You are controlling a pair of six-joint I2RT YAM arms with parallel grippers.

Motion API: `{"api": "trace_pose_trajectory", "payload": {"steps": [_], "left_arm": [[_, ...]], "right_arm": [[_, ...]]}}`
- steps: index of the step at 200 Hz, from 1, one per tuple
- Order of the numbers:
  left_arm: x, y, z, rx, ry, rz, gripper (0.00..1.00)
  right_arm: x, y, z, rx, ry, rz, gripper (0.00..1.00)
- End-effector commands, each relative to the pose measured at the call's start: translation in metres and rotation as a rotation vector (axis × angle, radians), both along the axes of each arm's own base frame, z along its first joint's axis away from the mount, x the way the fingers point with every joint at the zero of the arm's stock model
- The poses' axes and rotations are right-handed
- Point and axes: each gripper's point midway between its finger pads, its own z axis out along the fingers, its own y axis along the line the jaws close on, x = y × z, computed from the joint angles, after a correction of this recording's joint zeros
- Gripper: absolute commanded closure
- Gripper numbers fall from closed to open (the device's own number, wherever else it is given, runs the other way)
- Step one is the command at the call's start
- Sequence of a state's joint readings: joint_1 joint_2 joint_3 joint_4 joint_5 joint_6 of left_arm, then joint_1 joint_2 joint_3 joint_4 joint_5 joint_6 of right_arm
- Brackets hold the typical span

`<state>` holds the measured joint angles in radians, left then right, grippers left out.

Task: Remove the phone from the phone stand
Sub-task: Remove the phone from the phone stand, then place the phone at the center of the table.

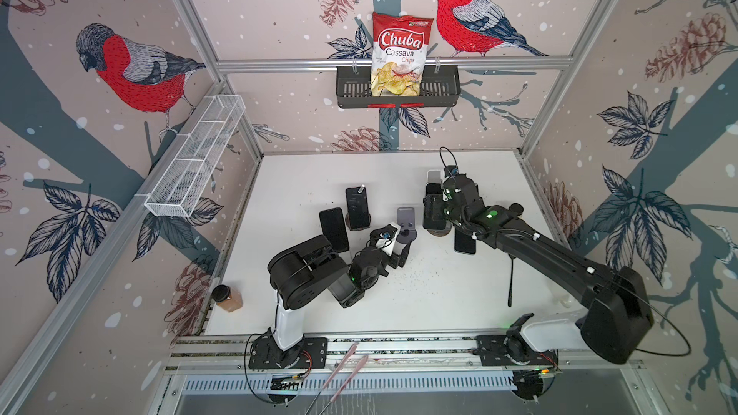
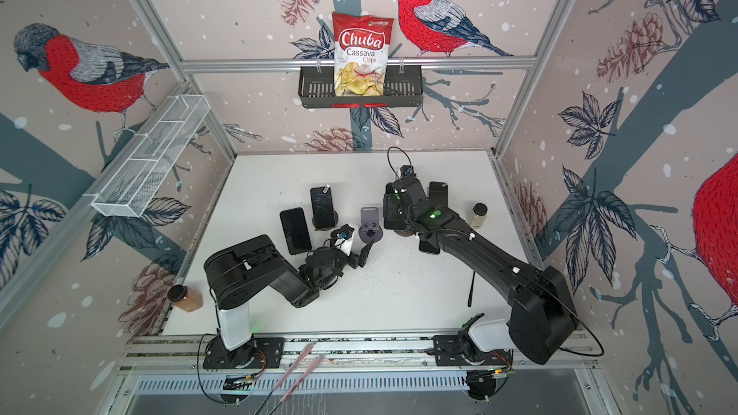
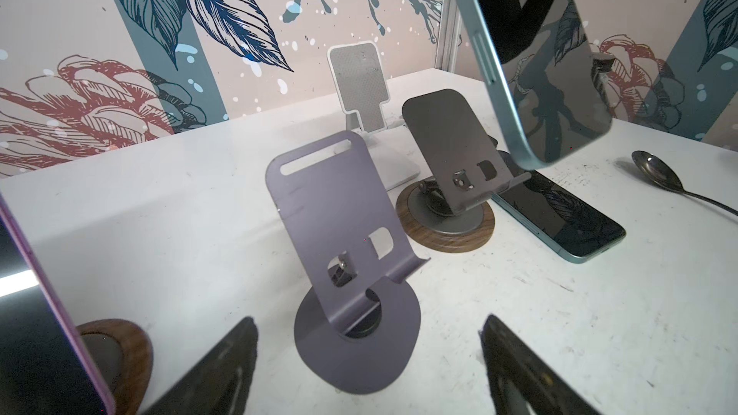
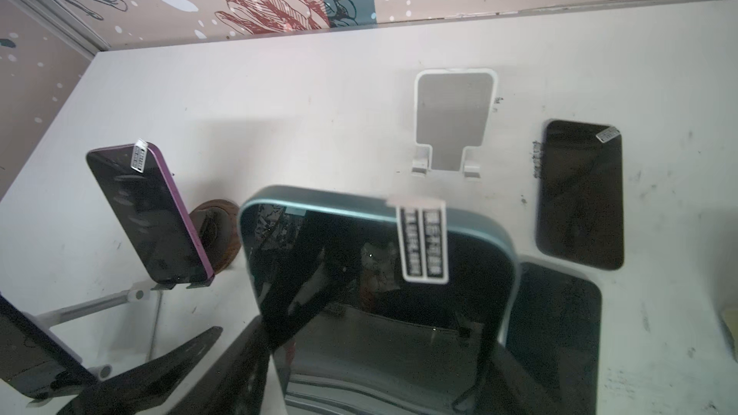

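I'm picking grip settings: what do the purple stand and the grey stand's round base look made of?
Purple stand: apparently bent sheet metal, matte lilac coating; thin edges and punched slots suggest it, though plastic possible. Grey stand's round base: matte grey disc, likely metal, ringed with wood grain; real wood or print, cannot tell.

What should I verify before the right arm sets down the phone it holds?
1. Grip: right gripper shut on teal phone: ok.
2. Clearance: teal phone hangs off grey stand, whose plate is bare: ok.
3. Other arm: left gripper open, empty, facing purple stand: ok.
4. Spot beside grey stand: not ok, second teal phone lies flat there.
5. Room on table directly under held phone: cannot tell.
6. All stands emptied: not ok, purple phone leans on wood-based stand.
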<state>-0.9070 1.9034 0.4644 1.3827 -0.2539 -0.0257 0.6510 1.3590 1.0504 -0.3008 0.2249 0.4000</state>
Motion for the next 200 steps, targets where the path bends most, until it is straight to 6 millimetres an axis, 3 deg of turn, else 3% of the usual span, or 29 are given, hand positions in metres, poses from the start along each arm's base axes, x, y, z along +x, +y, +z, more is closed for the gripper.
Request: {"api": "trace_pose_trajectory", "payload": {"steps": [1, 91, 200], "left_arm": [[-0.001, -0.004, 0.005, 0.003, -0.016, -0.013, 0.13], [-0.002, -0.007, 0.005, 0.008, -0.016, -0.028, 0.13], [-0.003, -0.010, 0.001, -0.002, -0.003, -0.039, 0.13]], "right_arm": [[-0.004, -0.009, 0.000, 0.023, 0.005, -0.015, 0.38], [-0.036, -0.049, -0.029, 0.019, 0.089, -0.061, 0.38], [-0.072, -0.046, -0.078, 0.038, 0.245, 0.002, 0.38]]}}
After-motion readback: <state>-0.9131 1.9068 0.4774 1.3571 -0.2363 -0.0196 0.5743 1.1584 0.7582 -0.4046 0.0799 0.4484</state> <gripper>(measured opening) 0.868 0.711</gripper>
